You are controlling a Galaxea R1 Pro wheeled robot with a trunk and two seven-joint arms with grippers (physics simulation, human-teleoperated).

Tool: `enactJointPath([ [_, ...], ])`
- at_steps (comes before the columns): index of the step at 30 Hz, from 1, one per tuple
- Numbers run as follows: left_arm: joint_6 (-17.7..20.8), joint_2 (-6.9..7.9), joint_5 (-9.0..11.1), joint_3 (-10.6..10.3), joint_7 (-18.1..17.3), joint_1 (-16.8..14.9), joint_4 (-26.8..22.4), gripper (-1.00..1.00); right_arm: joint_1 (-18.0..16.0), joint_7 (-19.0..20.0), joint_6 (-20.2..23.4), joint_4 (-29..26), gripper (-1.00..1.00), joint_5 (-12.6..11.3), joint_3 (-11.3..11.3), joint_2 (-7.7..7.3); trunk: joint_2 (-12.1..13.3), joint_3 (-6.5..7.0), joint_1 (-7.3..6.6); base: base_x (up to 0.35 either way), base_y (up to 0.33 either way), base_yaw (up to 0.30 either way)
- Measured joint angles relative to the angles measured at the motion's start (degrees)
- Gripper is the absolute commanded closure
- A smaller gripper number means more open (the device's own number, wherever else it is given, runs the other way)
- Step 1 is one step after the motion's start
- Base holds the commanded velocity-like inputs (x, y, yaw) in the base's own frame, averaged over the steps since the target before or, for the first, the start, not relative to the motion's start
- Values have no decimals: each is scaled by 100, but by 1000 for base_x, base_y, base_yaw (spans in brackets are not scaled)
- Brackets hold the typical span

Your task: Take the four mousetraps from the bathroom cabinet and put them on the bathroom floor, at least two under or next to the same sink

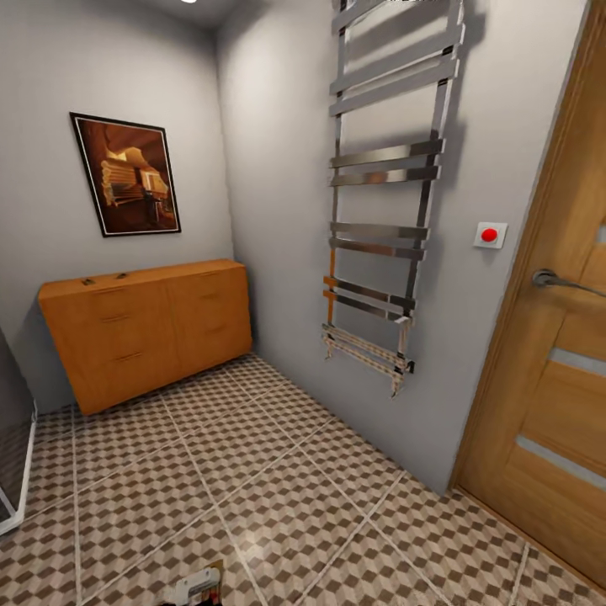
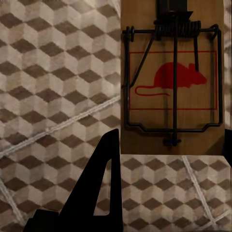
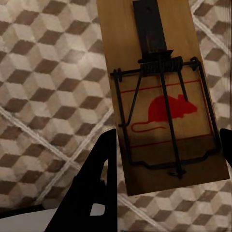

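The left gripper (image 2: 166, 150) holds a mousetrap (image 2: 173, 87) between its fingers; the right gripper (image 3: 166, 159) likewise clamps a second mousetrap (image 3: 162, 96). Below both lies the bathroom floor (image 1: 278, 488). Far ahead, two more mousetraps (image 1: 105, 279) rest atop the cabinet (image 1: 151, 332).

The orange-brown cabinet (image 1: 147, 332) stands at left centre, two small traps (image 1: 87, 281) on its top. Each wrist view shows a red-mouse-printed trap (image 2: 171, 79) (image 3: 162, 104) above the cube-patterned floor (image 1: 278, 488).
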Motion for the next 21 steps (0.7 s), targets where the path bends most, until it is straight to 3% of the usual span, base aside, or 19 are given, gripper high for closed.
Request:
enactJointPath([
  [21, 4, 17, 0, 0, 0, 3, 1, 100, 0, -1, -3, 0, 100, -6, 0, -17, 0, 0, 0, 0, 0, -298],
])
